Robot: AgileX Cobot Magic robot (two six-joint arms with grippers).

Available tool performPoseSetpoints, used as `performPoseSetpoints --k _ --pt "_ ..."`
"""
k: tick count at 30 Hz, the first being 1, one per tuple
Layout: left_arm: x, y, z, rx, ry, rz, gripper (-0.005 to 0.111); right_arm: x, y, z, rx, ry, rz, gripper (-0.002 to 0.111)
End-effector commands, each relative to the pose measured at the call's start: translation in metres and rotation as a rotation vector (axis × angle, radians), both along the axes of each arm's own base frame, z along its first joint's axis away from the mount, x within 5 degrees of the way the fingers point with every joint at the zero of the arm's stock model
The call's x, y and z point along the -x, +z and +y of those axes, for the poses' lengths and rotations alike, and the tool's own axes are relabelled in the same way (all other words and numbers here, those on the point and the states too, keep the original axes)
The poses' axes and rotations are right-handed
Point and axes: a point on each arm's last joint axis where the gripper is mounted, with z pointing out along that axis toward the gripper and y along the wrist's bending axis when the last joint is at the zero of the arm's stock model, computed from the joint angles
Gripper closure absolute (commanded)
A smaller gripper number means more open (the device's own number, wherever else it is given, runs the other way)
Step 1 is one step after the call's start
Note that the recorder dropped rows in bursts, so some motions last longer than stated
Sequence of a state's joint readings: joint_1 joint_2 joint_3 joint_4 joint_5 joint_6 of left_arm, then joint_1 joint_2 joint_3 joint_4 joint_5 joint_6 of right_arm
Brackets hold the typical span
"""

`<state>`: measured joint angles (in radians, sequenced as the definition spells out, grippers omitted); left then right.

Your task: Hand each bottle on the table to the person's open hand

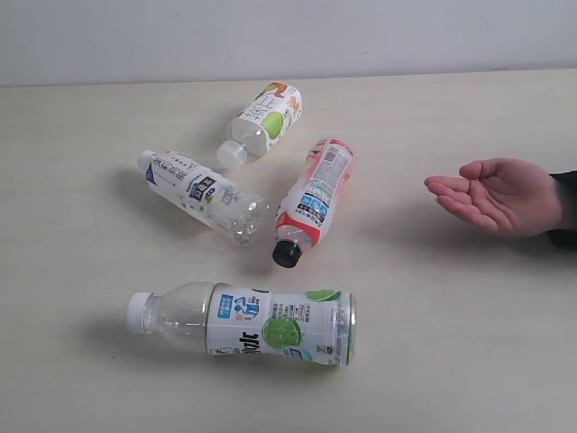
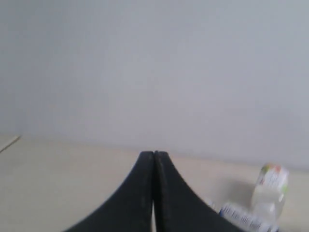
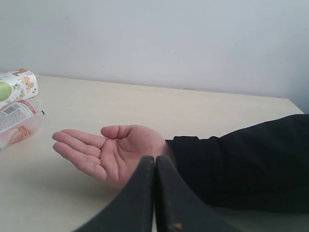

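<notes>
Four bottles on one table [image 1: 72, 271]: one lime-label bottle [image 1: 270, 325], one red-label bottle [image 1: 315, 194], one blue-white-label bottle [image 1: 194, 185], one green-apple-label bottle [image 1: 264, 122]. White caps, three; black caps, one. One open hand [image 1: 500, 194]. Two pairs of jaws, one per wrist view.
</notes>
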<state>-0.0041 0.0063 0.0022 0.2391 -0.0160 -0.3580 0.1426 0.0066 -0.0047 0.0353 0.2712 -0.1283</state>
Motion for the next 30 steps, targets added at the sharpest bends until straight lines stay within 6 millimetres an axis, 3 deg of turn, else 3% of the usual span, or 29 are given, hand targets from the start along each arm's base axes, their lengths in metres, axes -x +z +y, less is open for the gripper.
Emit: performPoseSetpoints --k 1,5,11,13,16,19,22,26,30 --pt "0.007 0.025 -0.005 0.11 -0.087 -0.277 0.107 0.0 -0.001 0.0 -0.002 -0.003 -0.005 0.107" --pt "0.009 0.03 -0.007 0.341 -0.166 -0.321 0.107 0.0 -0.001 0.0 -0.002 -0.003 -0.005 0.107" --pt "0.021 0.05 -0.01 0.374 -0.268 -0.559 0.107 0.0 -0.001 0.0 -0.002 -0.003 -0.005 0.107" --pt "0.026 0.069 -0.008 0.407 -0.274 -0.6 0.107 0.0 -0.001 0.0 -0.002 -0.003 -0.005 0.107" --pt "0.022 0.112 -0.005 0.425 -0.22 -0.513 0.107 0.0 -0.001 0.0 -0.002 -0.003 -0.005 0.107" --pt "-0.002 0.151 -0.001 0.326 -0.08 -0.247 0.107 0.0 -0.001 0.0 -0.002 -0.003 -0.005 0.107" --pt "-0.039 0.17 0.006 0.227 0.053 0.01 0.107 0.0 -0.001 0.0 -0.002 -0.003 -0.005 0.107" --pt "-0.09 0.166 0.009 0.044 0.112 0.38 0.107 0.0 -0.001 0.0 -0.002 -0.003 -0.005 0.107" --pt "-0.135 0.144 -0.007 -0.073 -0.098 0.803 0.107 0.0 -0.001 0.0 -0.002 -0.003 -0.005 0.107"
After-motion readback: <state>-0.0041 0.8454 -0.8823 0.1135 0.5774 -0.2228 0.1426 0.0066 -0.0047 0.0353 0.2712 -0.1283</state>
